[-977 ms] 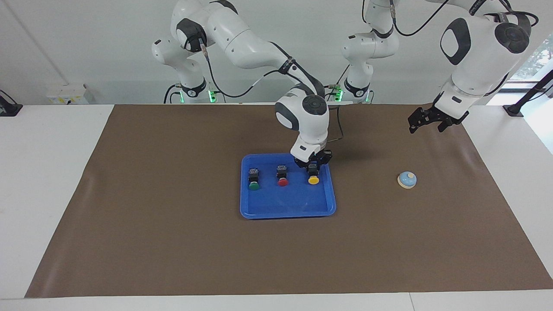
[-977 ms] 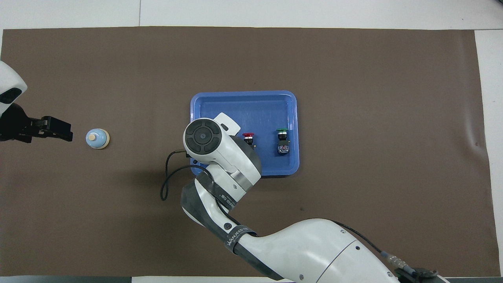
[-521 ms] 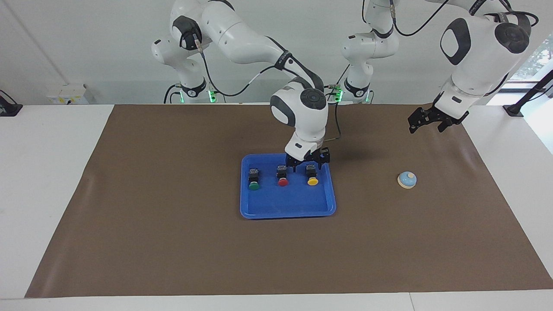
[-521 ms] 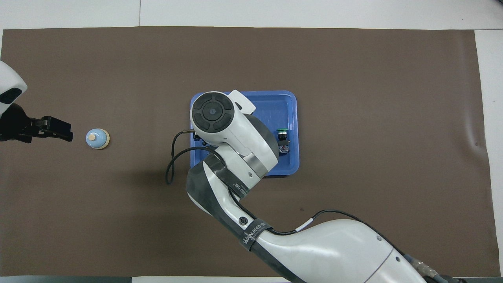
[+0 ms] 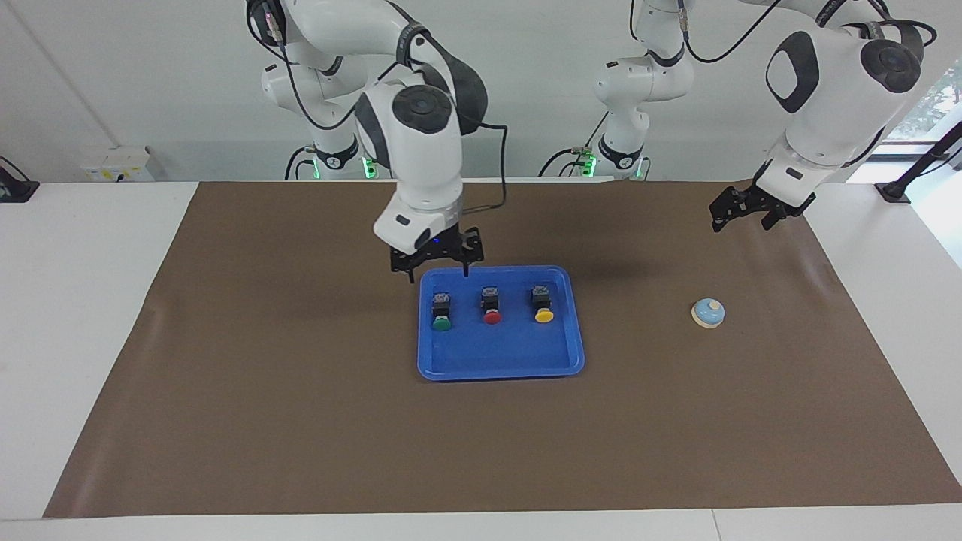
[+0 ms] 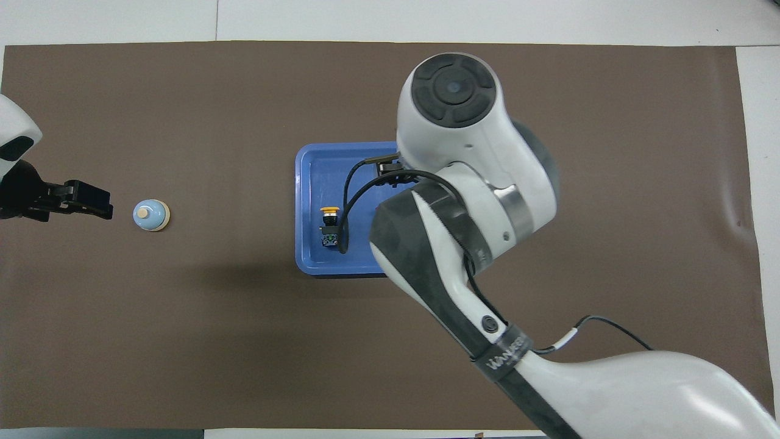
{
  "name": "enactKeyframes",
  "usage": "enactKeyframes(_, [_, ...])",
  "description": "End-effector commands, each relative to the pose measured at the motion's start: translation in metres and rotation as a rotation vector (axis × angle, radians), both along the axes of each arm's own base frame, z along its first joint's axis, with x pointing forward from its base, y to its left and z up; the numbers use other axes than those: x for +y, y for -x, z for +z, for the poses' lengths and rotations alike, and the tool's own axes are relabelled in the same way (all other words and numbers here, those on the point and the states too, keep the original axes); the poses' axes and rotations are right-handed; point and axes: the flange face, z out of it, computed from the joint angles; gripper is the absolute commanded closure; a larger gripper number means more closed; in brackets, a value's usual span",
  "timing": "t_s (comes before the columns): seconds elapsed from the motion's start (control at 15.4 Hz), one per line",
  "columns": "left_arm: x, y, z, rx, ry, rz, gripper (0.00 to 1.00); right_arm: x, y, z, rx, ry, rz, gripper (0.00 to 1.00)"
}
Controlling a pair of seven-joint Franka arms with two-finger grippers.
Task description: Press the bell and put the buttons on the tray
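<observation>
My right gripper (image 5: 438, 269), spread and empty, has lifted off the yellow button (image 5: 544, 304); overhead, its arm hides the green button (image 5: 442, 312) and red button (image 5: 491, 306).

Bright, even light; soft arm shadows on the brown mat (image 5: 301, 376); sharp focus.

In the overhead view the right arm (image 6: 469, 201) hides the green and red buttons and part of the tray (image 6: 311, 183); the left pincer (image 6: 79, 200) is partly cut off.
</observation>
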Motion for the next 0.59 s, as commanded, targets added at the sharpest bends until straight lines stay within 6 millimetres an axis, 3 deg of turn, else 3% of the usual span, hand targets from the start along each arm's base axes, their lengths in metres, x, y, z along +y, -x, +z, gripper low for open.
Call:
enactKeyframes(0.0, [0.002,0.000,0.005,0.004,0.004,0.010,0.00,-0.066,0.019,0.030,0.017,0.032,0.028,0.00])
enactKeyframes(0.07, [0.001,0.000,0.005,0.004,0.004,0.009,0.00,-0.093,0.024,0.040,0.022,0.035,-0.003,0.00])
enactKeyframes(0.33, [0.002,0.000,0.005,0.004,0.004,0.010,0.00,-0.168,0.056,0.069,-0.002,0.043,-0.090,0.00])
enactKeyframes(0.52, [0.002,0.000,0.005,0.004,0.004,0.010,0.00,-0.223,0.058,0.086,-0.022,0.041,-0.093,0.00])
